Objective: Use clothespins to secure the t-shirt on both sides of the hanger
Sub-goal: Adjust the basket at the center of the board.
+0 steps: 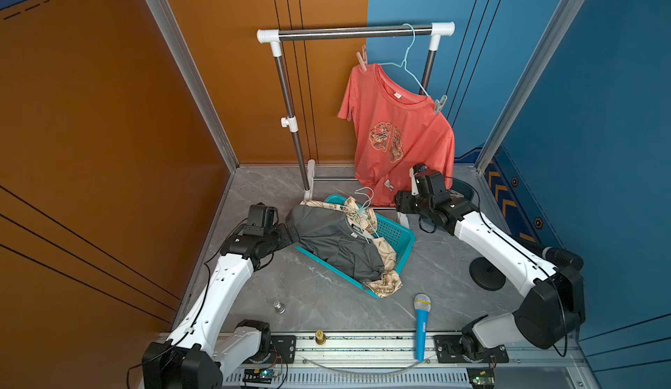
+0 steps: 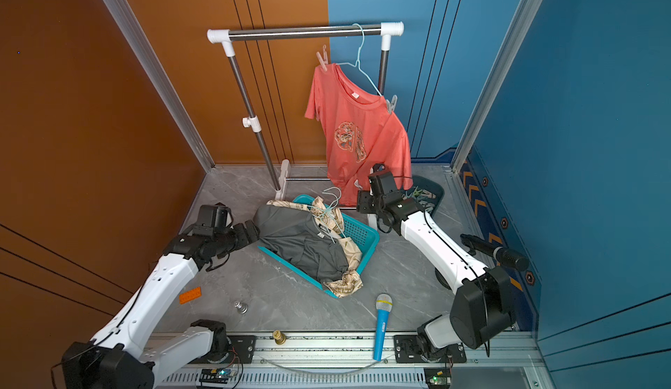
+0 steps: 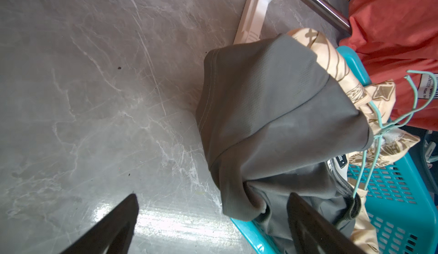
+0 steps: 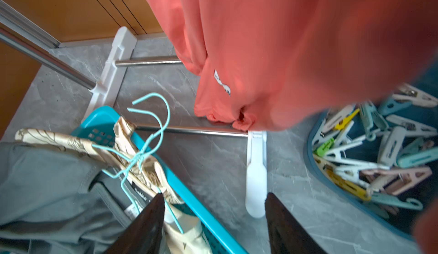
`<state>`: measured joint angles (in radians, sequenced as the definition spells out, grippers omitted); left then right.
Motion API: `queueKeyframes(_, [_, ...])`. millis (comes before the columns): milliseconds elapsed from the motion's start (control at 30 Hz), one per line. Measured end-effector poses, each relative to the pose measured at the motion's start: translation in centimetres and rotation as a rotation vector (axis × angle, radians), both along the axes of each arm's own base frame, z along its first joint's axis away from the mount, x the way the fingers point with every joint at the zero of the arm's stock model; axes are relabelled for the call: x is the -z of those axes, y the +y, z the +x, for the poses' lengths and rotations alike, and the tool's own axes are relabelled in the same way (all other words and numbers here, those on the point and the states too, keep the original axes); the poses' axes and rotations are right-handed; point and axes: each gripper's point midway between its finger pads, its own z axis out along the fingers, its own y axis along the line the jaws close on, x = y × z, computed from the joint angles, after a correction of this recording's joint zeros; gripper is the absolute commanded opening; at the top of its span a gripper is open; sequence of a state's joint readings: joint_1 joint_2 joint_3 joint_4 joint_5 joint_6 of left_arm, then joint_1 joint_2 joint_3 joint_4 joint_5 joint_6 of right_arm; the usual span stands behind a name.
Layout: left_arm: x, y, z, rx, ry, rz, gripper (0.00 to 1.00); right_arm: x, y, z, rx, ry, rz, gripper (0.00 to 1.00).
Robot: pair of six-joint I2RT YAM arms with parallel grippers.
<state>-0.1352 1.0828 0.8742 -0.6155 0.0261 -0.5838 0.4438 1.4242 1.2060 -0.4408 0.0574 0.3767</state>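
Tabletop: grey marble finish. The clothes rack stands along its far edge. The coral t-shirt hangs at the right end of the rack bar, tilted, with its hem low near the far right corner. A teal basket sits at the tabletop's centre, holding a grey garment, a beige patterned one and spare wire hangers. The left gripper is at the basket's left side, jaws spread wide and gripping nothing, with one finger over the grey garment. The right gripper is just in front of the shirt hem, jaws likewise apart and empty. A dark blue tray by the far right corner, beside the right arm, holds the loose clothespins in a heap. The pale blue hanger is hooked over the bar. A pink clothespin is clipped at the shirt's left shoulder and a grey clothespin at its right shoulder.
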Motion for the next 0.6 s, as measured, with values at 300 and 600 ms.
queueKeyframes(300, [2.5, -3.5, 2.5, 0.066, 0.029, -0.025, 0.99, 3.0, -1.8, -4.5, 0.01, 0.108, 0.002, 0.61])
queueKeyframes(600, [4.2, -6.5, 3.0, 0.108, 0.027, -0.041, 0.66, 5.4, -1.5, -6.3, 0.001, 0.21, 0.034, 0.64])
